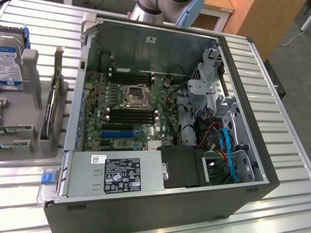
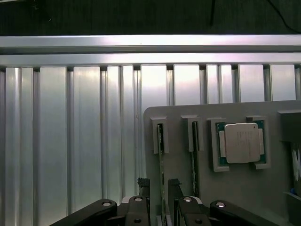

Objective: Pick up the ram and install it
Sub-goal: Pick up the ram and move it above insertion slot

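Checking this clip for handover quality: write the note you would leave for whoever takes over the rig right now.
Gripper: open, one finger on each side of the ram, not gripping it.
Ram: standing on edge in the gray holder, next to a second stick and the processor.
Computer case: lying open on the table.
Done: gripper positioned around the ram.
Left: pick-up and install, both not yet done.

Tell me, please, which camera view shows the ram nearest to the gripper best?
The wrist view. There the ram stands edge-on in a slot of the grey holder, between the open gripper's fingers. The exterior view shows green sticks lying in the holder at the exterior view's left, partly behind the dark gripper.
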`<state>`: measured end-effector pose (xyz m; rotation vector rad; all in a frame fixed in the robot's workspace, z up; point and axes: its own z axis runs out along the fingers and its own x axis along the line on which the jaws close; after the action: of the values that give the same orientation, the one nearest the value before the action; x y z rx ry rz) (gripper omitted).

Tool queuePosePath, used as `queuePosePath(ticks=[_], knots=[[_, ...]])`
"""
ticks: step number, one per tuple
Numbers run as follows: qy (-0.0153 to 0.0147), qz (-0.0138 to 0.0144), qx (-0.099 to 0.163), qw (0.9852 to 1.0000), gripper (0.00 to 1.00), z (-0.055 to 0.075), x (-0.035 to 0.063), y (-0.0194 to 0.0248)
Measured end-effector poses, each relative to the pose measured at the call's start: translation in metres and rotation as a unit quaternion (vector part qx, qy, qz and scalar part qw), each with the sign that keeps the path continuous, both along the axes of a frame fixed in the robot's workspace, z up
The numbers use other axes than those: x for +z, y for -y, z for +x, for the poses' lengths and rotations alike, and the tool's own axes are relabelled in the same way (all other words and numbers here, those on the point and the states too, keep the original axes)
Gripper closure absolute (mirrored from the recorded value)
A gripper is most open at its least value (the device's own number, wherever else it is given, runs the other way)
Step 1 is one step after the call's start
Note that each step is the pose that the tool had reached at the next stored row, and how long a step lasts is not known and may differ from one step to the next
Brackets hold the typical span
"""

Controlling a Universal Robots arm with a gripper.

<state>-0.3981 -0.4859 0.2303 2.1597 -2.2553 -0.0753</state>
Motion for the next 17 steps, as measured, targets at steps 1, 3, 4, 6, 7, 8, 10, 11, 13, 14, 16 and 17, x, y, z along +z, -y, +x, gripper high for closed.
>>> queuePosePath(ticks=[1, 3, 4, 6, 7, 8, 10, 11, 13, 14, 16, 17], knots=[[0.0001, 0.0000, 0.000, 1.0000, 0.71, 0.0000, -0.0001, 0.0000], [0.0002, 0.0002, 0.000, 1.0000, 0.71, 0.0001, -0.0003, -0.0003], [0.0002, 0.0002, 0.000, 1.0000, 0.71, -0.0001, -0.0003, -0.0010], [0.0000, 0.0001, 0.000, 1.0000, 0.71, 0.0000, -0.0001, -0.0024], [0.0001, 0.0002, 0.000, 1.0000, 0.71, -0.0001, -0.0003, -0.0033], [0.0001, 0.0001, 0.000, 1.0000, 0.71, -0.0001, -0.0003, -0.0039], [0.0001, 0.0001, 0.000, 1.0000, 0.71, -0.0001, -0.0003, -0.0038], [0.0001, 0.0001, 0.000, 1.0000, 0.71, -0.0001, -0.0003, -0.0038], [0.0001, 0.0001, 0.000, 1.0000, 0.71, -0.0001, -0.0002, -0.0039], [0.0001, 0.0001, 0.000, 1.0000, 0.71, 0.0003, -0.0002, -0.0039], [0.0001, 0.0001, 0.000, 1.0000, 0.71, 0.0021, -0.0002, -0.0040], [0.0001, 0.0001, 0.000, 1.0000, 0.71, 0.0035, -0.0002, -0.0039]])
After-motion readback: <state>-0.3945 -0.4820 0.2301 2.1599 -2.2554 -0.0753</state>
